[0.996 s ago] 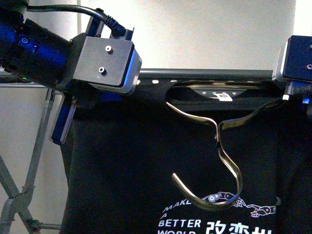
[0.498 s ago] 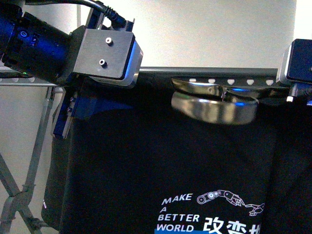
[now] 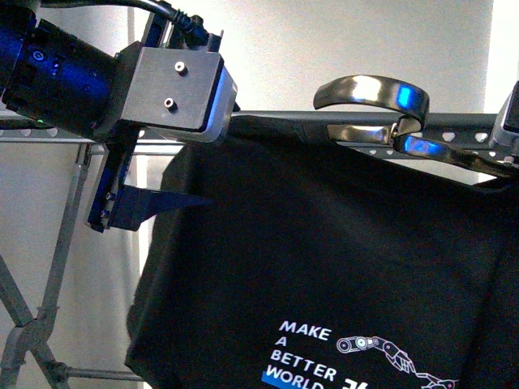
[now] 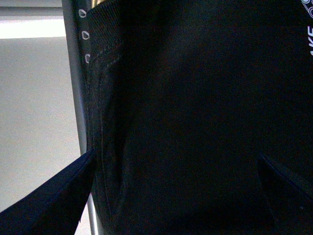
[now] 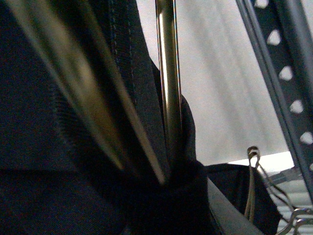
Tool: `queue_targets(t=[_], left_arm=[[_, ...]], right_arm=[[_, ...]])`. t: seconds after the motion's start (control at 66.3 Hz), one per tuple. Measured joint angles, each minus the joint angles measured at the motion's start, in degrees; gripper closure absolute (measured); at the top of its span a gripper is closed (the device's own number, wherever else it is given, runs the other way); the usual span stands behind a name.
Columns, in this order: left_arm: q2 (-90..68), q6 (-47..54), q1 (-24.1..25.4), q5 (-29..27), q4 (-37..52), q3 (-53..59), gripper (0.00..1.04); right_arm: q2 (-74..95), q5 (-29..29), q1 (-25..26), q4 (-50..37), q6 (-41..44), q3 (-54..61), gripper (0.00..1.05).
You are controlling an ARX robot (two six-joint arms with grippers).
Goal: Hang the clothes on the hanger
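The black T-shirt with white "MAKE A BETTER WORLD" print hangs from a brass-coloured coat hanger in front of the dark-grey rack's rail with heart-shaped holes. The hanger's hook curves just above the rail. My right gripper shows only at the right edge and is shut on the coat hanger; its jaws are hidden by fabric. My left gripper is open beside the shirt's left shoulder. In the left wrist view its fingers stand apart, with the shirt filling the space between them.
The rack's crossed legs stand at the lower left. The rail also shows in the left wrist view and the right wrist view. A silver wire coat hanger hangs beyond the shirt. A pale wall lies behind.
The brass hook swung from hanging low in front of the shirt up to above the rail. The shirt rose and shifted right, away from my left gripper.
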State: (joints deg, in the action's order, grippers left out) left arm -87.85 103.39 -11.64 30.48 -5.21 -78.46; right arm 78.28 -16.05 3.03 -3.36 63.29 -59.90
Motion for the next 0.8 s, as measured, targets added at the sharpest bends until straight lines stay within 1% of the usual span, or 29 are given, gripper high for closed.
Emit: queue_targets(t=[0.121, 0.211, 0.287, 0.302, 0.437, 0.453, 0.498, 0.573, 0.619, 0.634, 0.694, 0.769, 0.8], left_arm=[[0.00, 0.00, 0.00, 0.00, 0.00, 0.00, 0.07], [0.00, 0.00, 0.00, 0.00, 0.00, 0.00, 0.07], [0.00, 0.00, 0.00, 0.00, 0.00, 0.00, 0.07], [0.00, 0.00, 0.00, 0.00, 0.00, 0.00, 0.07], [0.00, 0.00, 0.00, 0.00, 0.00, 0.00, 0.07], [0.00, 0.00, 0.02, 0.00, 0.00, 0.00, 0.07], [0.00, 0.00, 0.02, 0.00, 0.00, 0.00, 0.07], [0.00, 0.00, 0.00, 0.00, 0.00, 0.00, 0.07], [0.00, 0.00, 0.00, 0.00, 0.00, 0.00, 0.07], [0.00, 0.00, 0.00, 0.02, 0.00, 0.00, 0.07], [0.00, 0.00, 0.00, 0.02, 0.00, 0.00, 0.07], [0.00, 0.00, 0.00, 0.00, 0.00, 0.00, 0.07], [0.00, 0.00, 0.00, 0.00, 0.00, 0.00, 0.07]], right_arm=[[-0.13, -0.07, 0.63, 0.24, 2.21, 1.53, 0.97], [-0.13, 0.42, 1.14, 2.47, 3.19, 2.43, 0.97], [0.17, 2.51, 1.70, 7.13, 2.03, 2.10, 0.97], [0.24, 3.17, 1.95, 9.33, 0.81, 1.70, 0.97], [0.98, 1.22, 4.09, 19.19, -5.66, -0.48, 0.97], [1.20, 0.07, 4.63, 21.31, -7.30, -1.18, 0.97], [1.40, -1.20, 5.20, 23.37, -10.01, -1.97, 0.97], [1.88, -6.01, 6.80, 28.44, -16.61, -4.72, 0.97], [2.03, -7.93, 7.52, 30.23, -19.91, -6.05, 0.97], [2.14, -9.84, 7.98, 31.21, -22.80, -6.93, 0.97], [2.45, -13.92, 9.22, 33.64, -28.81, -9.42, 0.97], [2.75, -19.37, 10.56, 35.17, -36.61, -11.93, 0.97], [2.95, -21.66, 11.17, 35.23, -41.24, -13.00, 0.97]])
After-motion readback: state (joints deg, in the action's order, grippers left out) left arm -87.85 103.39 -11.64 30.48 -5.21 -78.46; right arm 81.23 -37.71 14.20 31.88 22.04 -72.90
